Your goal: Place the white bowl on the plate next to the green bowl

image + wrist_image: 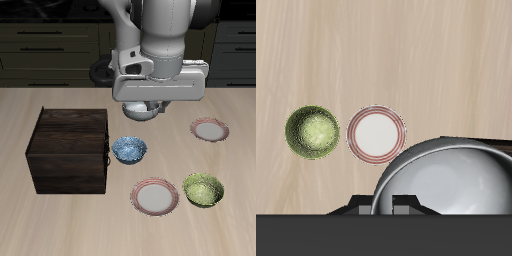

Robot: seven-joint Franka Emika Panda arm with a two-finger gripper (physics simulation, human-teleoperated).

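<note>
My gripper (148, 103) is shut on the rim of the white bowl (139, 109) and holds it above the table, behind the blue-patterned bowl. In the wrist view the white bowl (451, 190) is large and close, with its greyish inside showing, next to my gripper (390, 201). The plate (155, 195) with a pink-red rim and pale centre lies on the table, with nothing on it. The mottled green bowl (203, 189) stands right beside it. Both also show in the wrist view, the plate (376, 133) and the green bowl (312, 132), below and ahead of the held bowl.
A blue-patterned bowl (129, 150) stands between the gripper and the plate. A dark wooden box (70, 150) stands beside it. A second, smaller pink plate (210, 129) lies farther back, behind the green bowl.
</note>
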